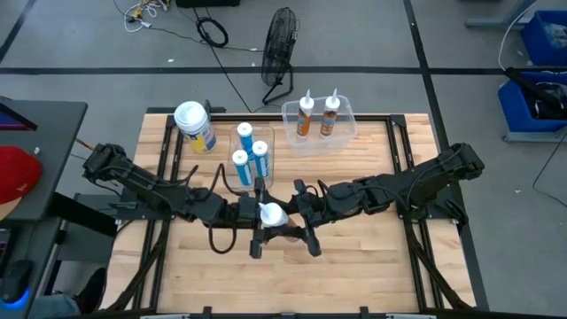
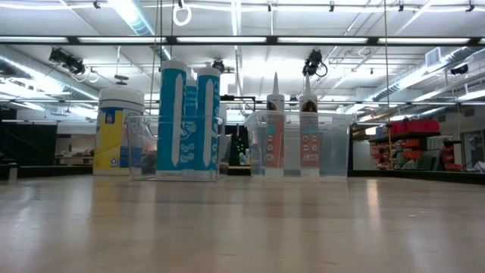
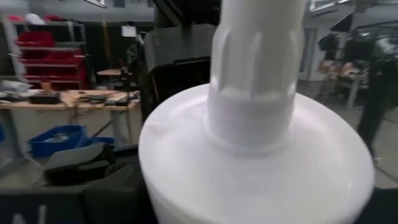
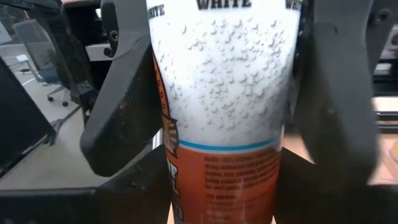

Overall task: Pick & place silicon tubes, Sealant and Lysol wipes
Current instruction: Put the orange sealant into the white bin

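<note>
- Lysol wipes (image 1: 195, 126): the canister stands upright near the table's far left corner, just left of the clear bin of blue tubes (image 1: 251, 159). It is well apart from both arms, so I judge it safe for now. The risk comes later, because its wide body may slip in narrow fingers.
- Blue silicone tubes (image 1: 251, 152): three stand upright in that bin, just beyond the two grippers. A careless lift or swing of either arm could clip their caps and topple them.
- Left gripper (image 1: 258, 232): it sits at mid-table beside the sealant tube (image 1: 271, 213). Its wrist view is filled by the tube's white nozzle end (image 3: 255, 93). Its fingers are partly spread, not pressed together. If both arms pull at once, the tube could twist or pop free.
- Right gripper (image 4: 221, 118): it is pinching the orange-and-white sealant tube, with a finger (image 4: 124, 99) pressed on each side of the barrel. The smooth round barrel could slide or tilt if the squeeze loosens.
- Clear bin with two orange sealant tubes (image 1: 317, 118): it stands at the far edge, right of centre. The likely trouble is that the carried tube knocks those two nozzles or catches the bin wall (image 1: 347, 124) on the way in.
</note>
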